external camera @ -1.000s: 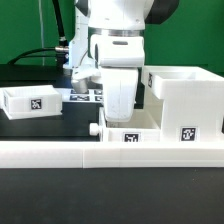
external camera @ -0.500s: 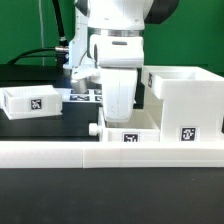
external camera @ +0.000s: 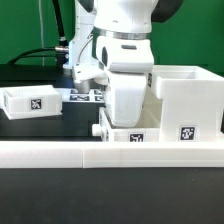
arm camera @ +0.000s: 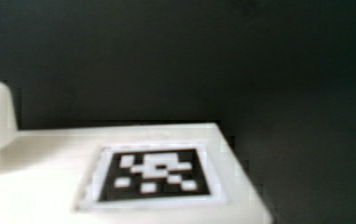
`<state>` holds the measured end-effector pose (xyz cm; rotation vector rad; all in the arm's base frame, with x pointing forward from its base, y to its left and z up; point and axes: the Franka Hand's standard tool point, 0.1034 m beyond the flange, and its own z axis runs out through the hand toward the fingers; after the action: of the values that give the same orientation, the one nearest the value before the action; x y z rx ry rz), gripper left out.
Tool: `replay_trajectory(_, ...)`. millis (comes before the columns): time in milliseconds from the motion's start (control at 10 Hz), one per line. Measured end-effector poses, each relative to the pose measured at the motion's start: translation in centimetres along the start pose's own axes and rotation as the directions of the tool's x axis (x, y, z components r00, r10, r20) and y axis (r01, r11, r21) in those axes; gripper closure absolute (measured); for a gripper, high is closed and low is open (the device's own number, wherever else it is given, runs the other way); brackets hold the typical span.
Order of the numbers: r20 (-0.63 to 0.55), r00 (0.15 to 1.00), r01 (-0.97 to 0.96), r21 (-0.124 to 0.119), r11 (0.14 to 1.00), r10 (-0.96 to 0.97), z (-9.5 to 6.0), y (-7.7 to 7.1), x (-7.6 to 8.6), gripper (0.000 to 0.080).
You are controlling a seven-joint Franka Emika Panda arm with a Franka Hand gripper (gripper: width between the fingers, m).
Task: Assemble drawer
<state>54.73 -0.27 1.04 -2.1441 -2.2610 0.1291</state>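
Sitting on the dark tabletop (external camera: 40, 128) at the exterior view's left is one small tray (external camera: 30, 101), well apart from the claw. Next comes the second small tray (external camera: 135, 135) with its knob (external camera: 98, 129), right under the claw (external camera: 130, 113); I cannot tell if the claw is open or holding anything. Farthest right stands the big box shell (external camera: 186, 100), just beside that tray.

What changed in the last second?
The arm shifted toward the exterior view's right over the near knobbed tray. No grasp or release is visible. The other tray, the box shell and the front rail stayed put.
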Motion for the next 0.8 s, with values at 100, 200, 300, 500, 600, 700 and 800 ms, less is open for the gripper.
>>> replay_trajectory(100,0.000,1.000,0.000,-0.001,1.000,0.000,0.01,0.00,0.01,0.0755)
replay_trajectory(200,0.000,1.000,0.000,-0.001,1.000,0.000,0.01,0.00,0.00,0.0755)
replay_trajectory(300,0.000,1.000,0.000,-0.001,1.000,0.000,0.02,0.00,0.00,0.0755)
replay_trajectory(500,-0.003,1.000,-0.010,-0.003,1.000,0.010,-0.14,0.03,0.39,0.0755)
replay_trajectory(600,-0.004,1.000,-0.010,-0.004,1.000,0.010,-0.18,0.03,0.53,0.0755)
replay_trajectory(700,-0.005,1.000,-0.006,-0.006,1.000,0.006,-0.18,0.03,0.55,0.0755)
replay_trajectory(800,-0.007,1.000,0.001,-0.014,1.000,-0.001,-0.13,0.03,0.52,0.0755)
